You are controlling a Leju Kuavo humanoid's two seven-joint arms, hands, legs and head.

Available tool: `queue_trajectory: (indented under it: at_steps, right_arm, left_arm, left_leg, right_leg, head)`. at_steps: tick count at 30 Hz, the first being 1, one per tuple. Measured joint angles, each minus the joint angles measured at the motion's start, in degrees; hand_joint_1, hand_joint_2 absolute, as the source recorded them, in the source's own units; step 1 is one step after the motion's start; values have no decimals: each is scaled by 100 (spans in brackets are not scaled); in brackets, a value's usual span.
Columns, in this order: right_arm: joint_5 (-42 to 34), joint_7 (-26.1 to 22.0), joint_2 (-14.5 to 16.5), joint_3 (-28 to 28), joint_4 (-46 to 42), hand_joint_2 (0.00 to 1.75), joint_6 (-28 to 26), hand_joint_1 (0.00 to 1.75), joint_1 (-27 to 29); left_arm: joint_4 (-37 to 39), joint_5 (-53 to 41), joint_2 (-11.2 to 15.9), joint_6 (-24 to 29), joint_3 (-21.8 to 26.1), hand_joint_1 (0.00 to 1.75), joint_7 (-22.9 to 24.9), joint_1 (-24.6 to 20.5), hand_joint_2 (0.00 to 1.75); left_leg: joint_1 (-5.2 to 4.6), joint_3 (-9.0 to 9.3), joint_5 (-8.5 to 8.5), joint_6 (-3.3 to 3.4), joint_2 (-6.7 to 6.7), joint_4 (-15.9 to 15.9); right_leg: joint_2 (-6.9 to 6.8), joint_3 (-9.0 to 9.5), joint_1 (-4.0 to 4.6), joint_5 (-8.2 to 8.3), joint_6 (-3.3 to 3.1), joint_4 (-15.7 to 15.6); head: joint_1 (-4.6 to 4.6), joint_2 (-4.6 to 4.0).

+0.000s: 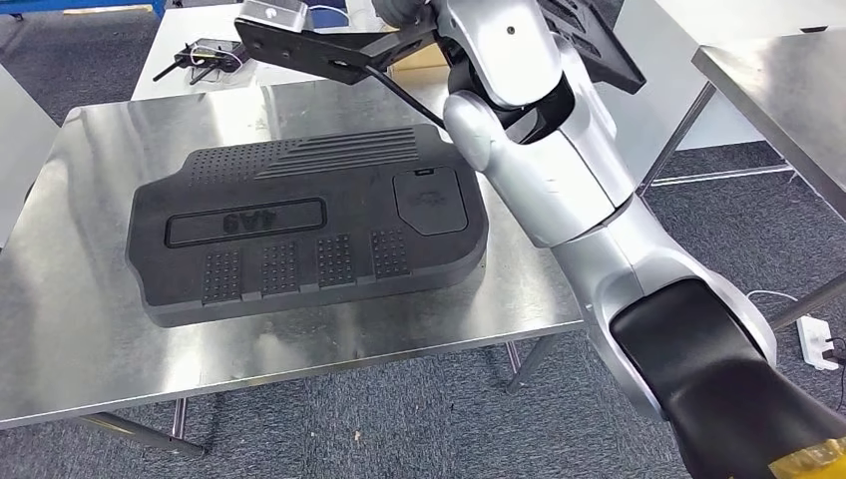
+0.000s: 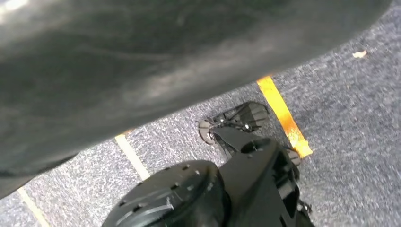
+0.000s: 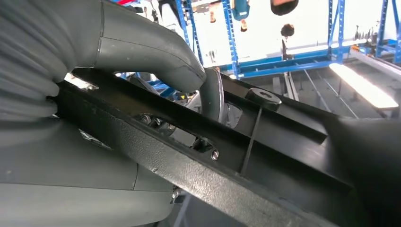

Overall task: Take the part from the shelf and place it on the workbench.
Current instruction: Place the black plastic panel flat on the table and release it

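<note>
My right hand (image 1: pixel 404 12) is raised over the far edge of the steel workbench (image 1: pixel 80 329) and holds a flat black part (image 1: pixel 299 45). Up close, the thick grey thumb (image 3: pixel 146 47) presses down on the part's black ribbed frame (image 3: pixel 198 165), which has small screws in it. The part hangs in the air, apart from the bench top. A blurred dark grey bulk (image 2: pixel 142 61) enters the left wrist view from its left edge, probably my left hand's cover. No fingers can be made out on it.
A large black moulded panel (image 1: pixel 299 220) lies across the middle of the workbench. Behind stands a white table with a black tool (image 1: pixel 205 55). Another steel table (image 1: pixel 778 90) is at the right. A white power strip (image 1: pixel 818 344) lies on the carpet.
</note>
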Motion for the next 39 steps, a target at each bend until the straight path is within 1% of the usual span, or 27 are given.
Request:
queue_trajectory:
  at_steps: [10,13,17,26,29,32,39]
  right_arm:
    - [56,7,31,86,414,175,-88,175,-4]
    - [134,-5,83,125,521,175,-155,175,20]
    - [293,-39,259,238,719,175,-254,175,137]
    - [730,-52,901,768,1628,175,-381,175,490]
    - [784,-78,1069,938,1901,175,-435,175,622]
    - [794,-81,1155,1021,2056,175,-444,175,670]
    - [737,-110,1224,1188,2216,175,-432,175,706]
  left_arm:
    - [0,-13,-11,22,-111,0,8,-59,0]
    - [0,-16,-20,34,-116,0,23,-63,0]
    - [0,-14,-31,46,-116,0,68,-66,0]
    - [0,-7,-40,-132,-168,0,206,-119,0]
    - [0,-7,-40,-169,-197,0,236,-161,0]
    - [0,-7,-40,-173,-201,0,242,-170,0]
    - [0,-5,-39,-203,-217,0,245,-175,0]
  left_leg:
    - [4,6,0,0,3,1]
    - [4,5,0,0,4,1]
    - [4,6,0,0,7,0]
    - [9,7,0,0,9,0]
    - [9,7,0,-1,8,0]
    - [8,6,0,-1,8,0]
    - [6,6,0,0,8,0]
  right_leg:
    - [6,2,5,1,0,1]
    - [9,2,5,1,0,1]
    - [14,2,5,1,0,1]
    - [15,2,9,0,0,2]
    - [14,1,9,0,0,2]
    - [14,2,8,0,0,2]
    - [14,2,7,0,0,1]
  head:
    - [-2,0]
    - [-2,0]
    - [-2,0]
    - [-2,0]
    - [-2,0]
    - [-2,0]
    - [-2,0]
